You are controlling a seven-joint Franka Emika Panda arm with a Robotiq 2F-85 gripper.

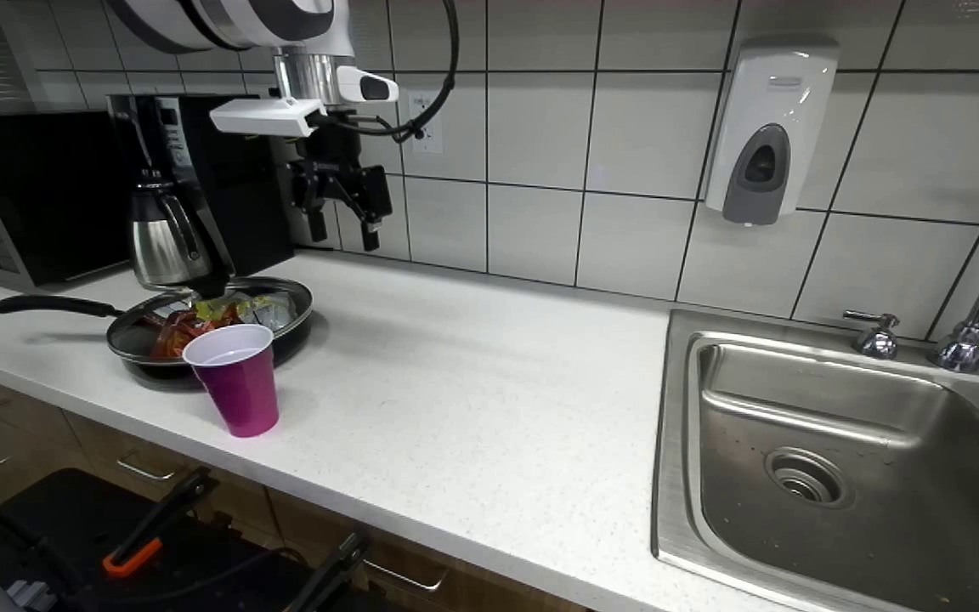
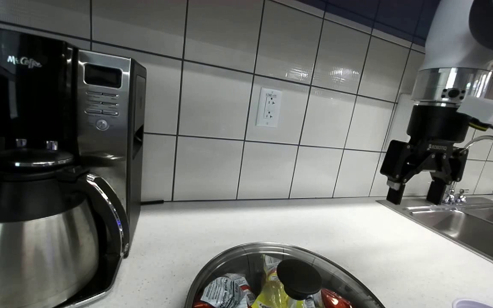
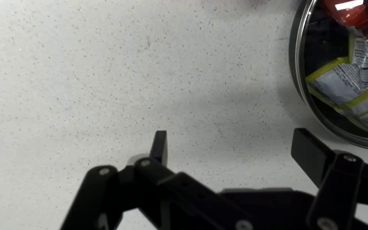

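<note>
Beside the coffee maker (image 2: 103,145) sits a lidded pan (image 1: 154,371), by my judgement stiff, hefty and, in its clear lid (image 2: 246,261), slick and breakable (the packets (image 3: 335,84) inside probably weigh little); the black knob (image 2: 298,279) or long handle (image 1: 54,304) looks the surest hold. I have my hand (image 1: 343,231) spread wide, gripping nothing, above the worktop (image 1: 472,365), with the pan lower, apart from it, toward the coffee maker.

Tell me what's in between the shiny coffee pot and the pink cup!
A black frying pan with wrapped packets under its clear lid sits between the coffee pot and the cup. You can see that in both exterior views.
</note>
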